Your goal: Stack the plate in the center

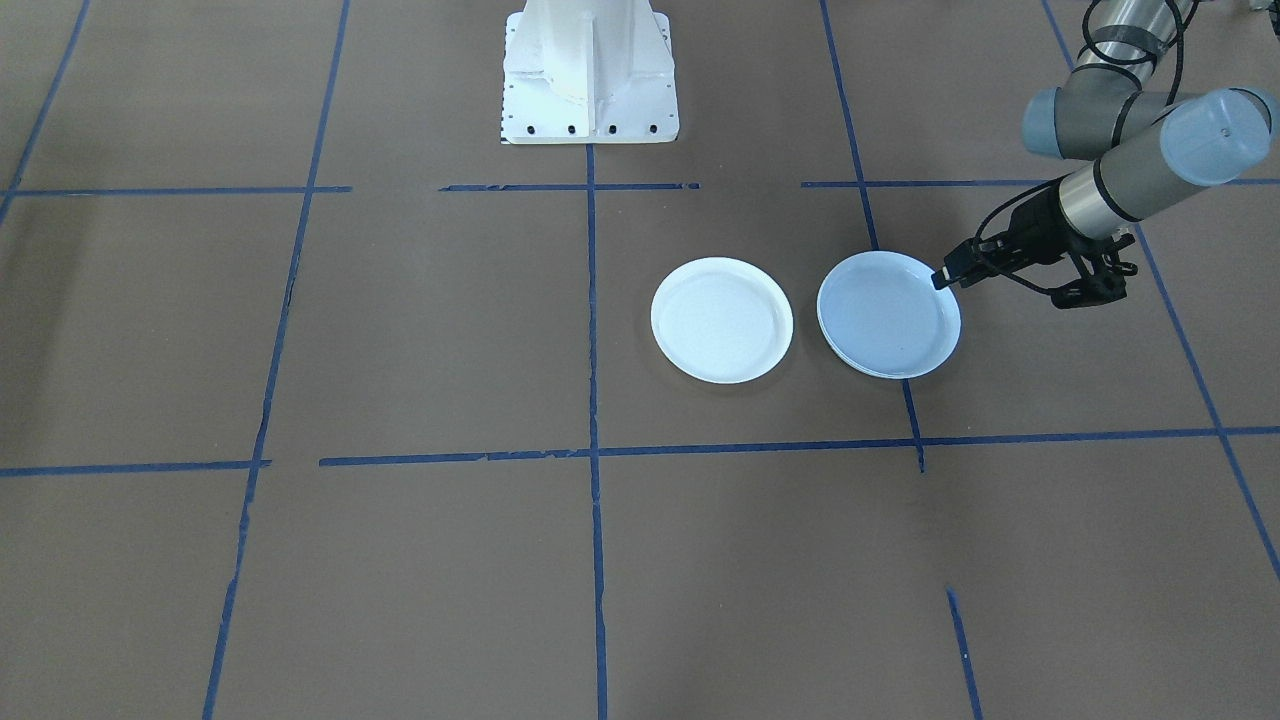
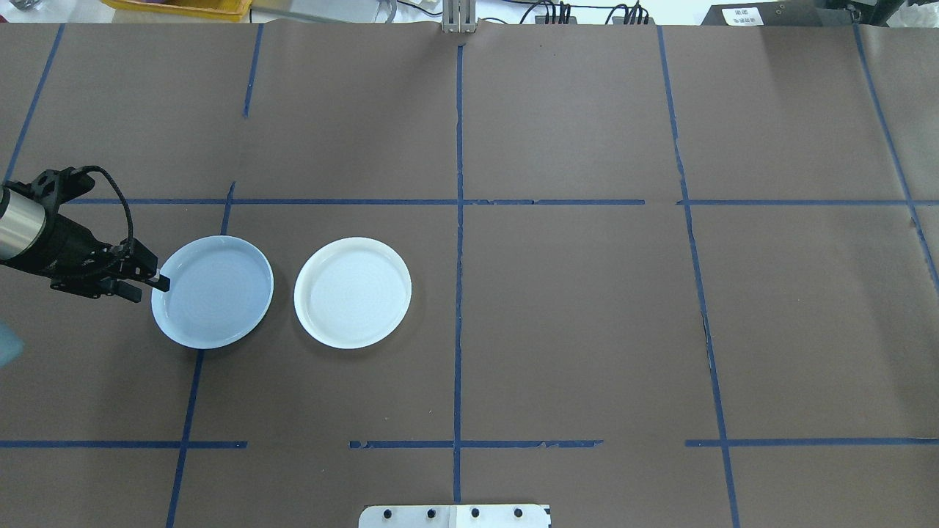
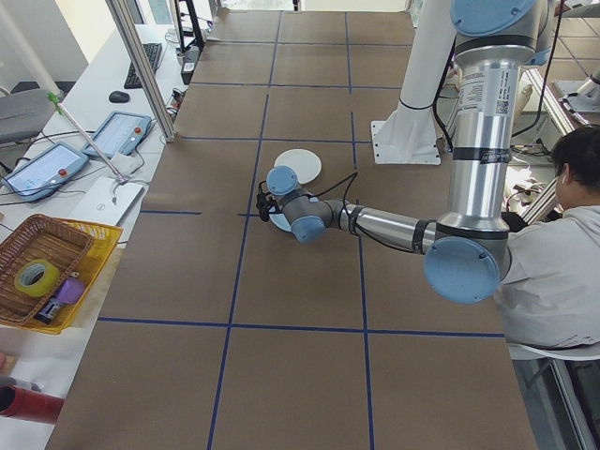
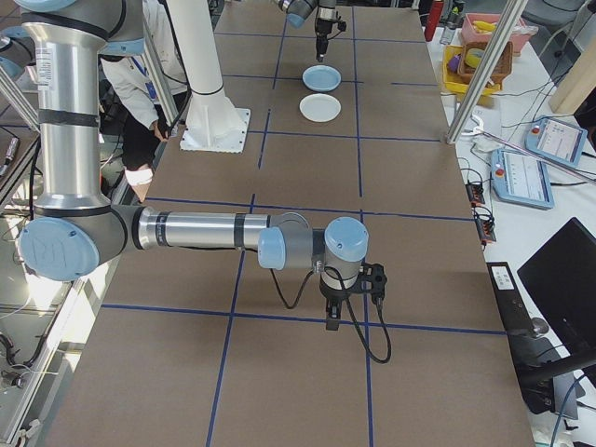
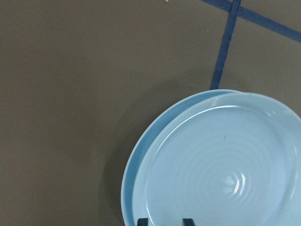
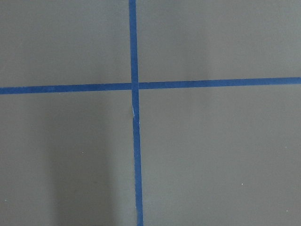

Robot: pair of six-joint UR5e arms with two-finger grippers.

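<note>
A grey-blue plate with concentric ridges lies on the smooth pale blue center plate, shifted a little so the lower one shows only as a crescent. In the overhead view the pair reads as one plate on the table's left. My left gripper reaches in low from the side, and its fingertips stand apart at the ridged plate's rim, not shut on it. A bright white plate sits just beside the pair. My right gripper hangs over bare table far off; whether it is open or shut I cannot tell.
Brown paper with blue tape lines covers the table. The white robot base stands at the robot's side. A seated person is beside the left arm. A wicker basket and tablets sit off the table's edge.
</note>
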